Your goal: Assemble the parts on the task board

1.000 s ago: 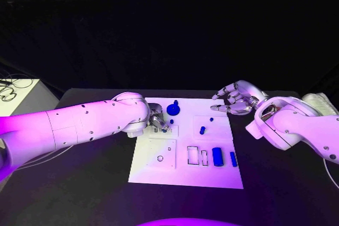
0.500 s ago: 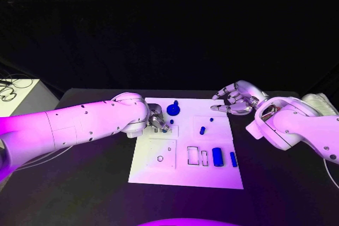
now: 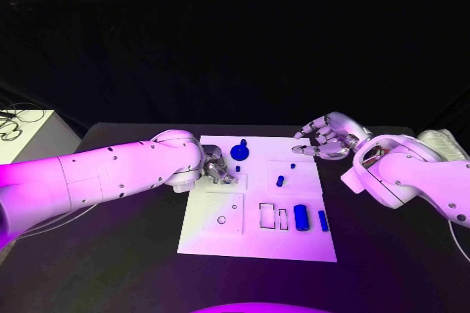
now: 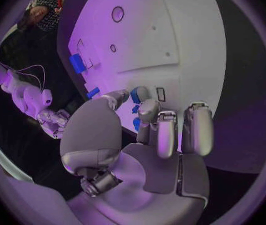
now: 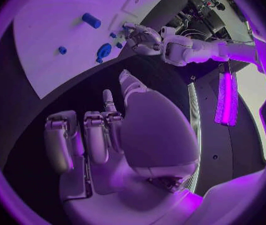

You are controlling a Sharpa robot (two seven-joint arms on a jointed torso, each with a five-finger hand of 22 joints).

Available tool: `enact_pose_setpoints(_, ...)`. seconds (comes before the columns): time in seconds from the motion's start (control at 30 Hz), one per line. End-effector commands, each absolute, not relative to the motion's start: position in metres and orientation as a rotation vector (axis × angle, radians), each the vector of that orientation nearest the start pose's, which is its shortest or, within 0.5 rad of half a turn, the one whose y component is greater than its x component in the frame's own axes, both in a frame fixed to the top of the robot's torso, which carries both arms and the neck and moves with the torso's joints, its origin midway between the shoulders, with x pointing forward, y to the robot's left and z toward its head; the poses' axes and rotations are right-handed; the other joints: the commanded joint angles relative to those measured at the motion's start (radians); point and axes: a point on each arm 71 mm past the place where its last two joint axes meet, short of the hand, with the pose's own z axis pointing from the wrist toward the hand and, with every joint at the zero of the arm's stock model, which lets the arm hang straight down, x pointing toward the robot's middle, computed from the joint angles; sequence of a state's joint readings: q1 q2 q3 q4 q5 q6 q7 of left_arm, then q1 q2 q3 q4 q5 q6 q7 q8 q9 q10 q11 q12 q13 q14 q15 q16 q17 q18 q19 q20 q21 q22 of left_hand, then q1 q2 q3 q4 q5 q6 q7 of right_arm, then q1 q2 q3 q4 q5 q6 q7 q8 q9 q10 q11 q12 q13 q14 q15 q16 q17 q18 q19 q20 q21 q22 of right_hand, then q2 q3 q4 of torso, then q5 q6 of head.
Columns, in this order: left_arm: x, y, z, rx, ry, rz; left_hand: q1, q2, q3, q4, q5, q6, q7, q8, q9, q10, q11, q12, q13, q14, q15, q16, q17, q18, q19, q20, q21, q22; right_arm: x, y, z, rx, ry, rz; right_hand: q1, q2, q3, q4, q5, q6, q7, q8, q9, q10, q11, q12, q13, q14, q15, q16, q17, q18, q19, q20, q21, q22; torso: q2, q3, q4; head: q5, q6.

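The white task board (image 3: 257, 240) lies mid-table. My left hand (image 3: 217, 169) is low over its far left part, fingers curled in. In the left wrist view its thumb and a finger pinch a small blue part (image 4: 135, 108) just above the board (image 4: 176, 40). A round blue piece (image 3: 240, 151) stands just beyond that hand. A small blue peg (image 3: 280, 180), a blue cylinder (image 3: 301, 217) and a blue bar (image 3: 323, 220) lie on the board's right half. My right hand (image 3: 328, 139) hovers at the far right corner, fingers spread and holding nothing.
Black-outlined slots (image 3: 267, 215) and a round hole (image 3: 221, 220) mark the board's near half. A pale box (image 3: 22, 133) with cables stands at the far left, and a pale object (image 3: 441, 140) at the table's right edge. Black table (image 3: 128, 259) surrounds the board.
My left hand has shifted slightly towards the board's far side, still curled around the small blue part. The right hand has barely moved.
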State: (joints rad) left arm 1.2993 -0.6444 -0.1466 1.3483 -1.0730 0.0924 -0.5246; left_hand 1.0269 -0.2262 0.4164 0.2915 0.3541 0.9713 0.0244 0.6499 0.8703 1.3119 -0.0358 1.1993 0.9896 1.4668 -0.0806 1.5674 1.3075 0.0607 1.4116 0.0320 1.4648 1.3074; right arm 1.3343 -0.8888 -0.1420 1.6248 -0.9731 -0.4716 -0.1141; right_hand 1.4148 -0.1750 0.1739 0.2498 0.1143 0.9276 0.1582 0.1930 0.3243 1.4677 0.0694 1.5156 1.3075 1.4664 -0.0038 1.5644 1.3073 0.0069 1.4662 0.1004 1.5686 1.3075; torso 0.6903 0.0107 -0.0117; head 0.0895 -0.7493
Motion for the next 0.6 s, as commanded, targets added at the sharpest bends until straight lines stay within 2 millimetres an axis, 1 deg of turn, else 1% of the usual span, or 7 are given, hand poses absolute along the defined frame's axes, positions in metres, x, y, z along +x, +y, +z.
enact_pose_setpoints(0.03,0.509,0.172,-0.224,-0.121,2.302,-0.351,-0.009,0.012,-0.016,0.002,-0.022,-0.001,0.008,-0.007,-0.002,-0.005,0.003,0.003,0.001,0.104,-0.002,0.003,0.263,-0.008,0.005,-0.001,-0.005,0.031,0.479,-0.205,-0.152,0.286,1.659,0.846,-0.01,-0.001,0.002,0.007,0.003,0.001,-0.001,0.007,-0.001,0.048,0.007,-0.003,0.213,0.104,0.007,0.005,0.26,-0.006,0.103,0.007,-0.002,0.261,0.0,0.0003,0.0006,-0.002,0.002)
enact_pose_setpoints(0.1,0.509,0.172,-0.223,-0.126,2.299,-0.356,-0.011,0.013,-0.019,0.002,-0.028,-0.001,0.008,-0.008,-0.002,-0.005,0.003,0.003,0.002,0.104,-0.002,0.003,0.263,-0.008,0.005,-0.001,-0.005,0.031,0.48,-0.205,-0.152,0.287,1.658,0.846,-0.01,-0.001,0.002,0.007,0.003,0.001,-0.001,0.007,-0.001,0.048,0.007,-0.003,0.213,0.104,0.007,0.005,0.26,-0.006,0.103,0.007,-0.002,0.261,0.001,0.0004,0.001,-0.002,0.003)
enact_pose_setpoints(0.2,0.509,0.172,-0.219,-0.138,2.284,-0.369,-0.024,0.021,-0.042,0.002,-0.077,0.0,0.008,-0.009,-0.003,-0.005,0.003,0.003,0.001,0.104,-0.002,0.003,0.263,-0.008,0.005,-0.001,-0.005,0.032,0.48,-0.205,-0.152,0.288,1.657,0.846,-0.01,-0.001,0.002,0.007,0.003,0.001,-0.001,0.007,-0.001,0.048,0.007,-0.003,0.213,0.104,0.007,0.005,0.26,-0.006,0.103,0.007,-0.002,0.261,0.001,0.0003,0.0011,-0.002,0.004)
enact_pose_setpoints(0.23,0.51,0.172,-0.217,-0.141,2.278,-0.373,-0.025,0.022,-0.045,0.002,-0.081,0.0,0.008,-0.009,-0.003,-0.005,0.003,0.003,0.001,0.104,-0.002,0.003,0.263,-0.007,0.005,-0.001,-0.005,0.032,0.48,-0.205,-0.152,0.288,1.657,0.845,-0.01,-0.001,0.002,0.007,0.003,0.001,-0.001,0.007,-0.001,0.048,0.007,-0.003,0.213,0.104,0.007,0.005,0.26,-0.006,0.103,0.007,-0.002,0.261,0.001,0.0003,0.0009,-0.001,0.005)
enact_pose_setpoints(0.3,0.511,0.172,-0.213,-0.149,2.263,-0.382,-0.031,0.026,-0.051,0.003,-0.09,0.0,0.008,-0.009,-0.004,-0.006,0.003,0.003,0.001,0.104,-0.002,0.003,0.263,-0.007,0.005,-0.001,-0.006,0.031,0.48,-0.205,-0.152,0.29,1.656,0.845,-0.012,-0.001,0.001,0.009,0.003,0.001,-0.001,0.007,-0.001,0.047,0.007,-0.004,0.213,0.103,0.007,0.005,0.259,-0.006,0.103,0.007,-0.002,0.261,0.001,0.0007,0.0005,-0.002,0.007)
enact_pose_setpoints(0.43,0.513,0.171,-0.204,-0.159,2.238,-0.399,-0.036,0.028,-0.057,0.003,-0.096,0.0,0.008,-0.009,-0.004,-0.006,0.003,0.002,0.0,0.104,-0.002,0.003,0.263,-0.007,0.003,-0.001,-0.007,0.03,0.481,-0.206,-0.153,0.292,1.656,0.844,-0.012,-0.001,0.001,0.009,0.003,0.001,-0.001,0.007,-0.001,0.047,0.007,-0.004,0.213,0.103,0.007,0.005,0.259,-0.006,0.103,0.007,-0.002,0.261,0.001,0.001,-0.0001,-0.002,0.009)
enact_pose_setpoints(0.6,0.515,0.172,-0.195,-0.165,2.217,-0.414,-0.037,0.029,-0.058,0.003,-0.097,-0.001,0.008,-0.01,-0.004,-0.008,0.003,0.0,-0.004,0.104,-0.002,0.003,0.263,-0.006,0.002,-0.001,-0.008,0.027,0.481,-0.206,-0.153,0.293,1.655,0.842,-0.013,-0.001,0.0,0.01,0.003,0.001,-0.001,0.007,-0.001,0.047,0.007,-0.004,0.212,0.103,0.007,0.005,0.259,-0.006,0.103,0.007,-0.002,0.261,0.0,0.0001,-0.0004,-0.006,0.012)
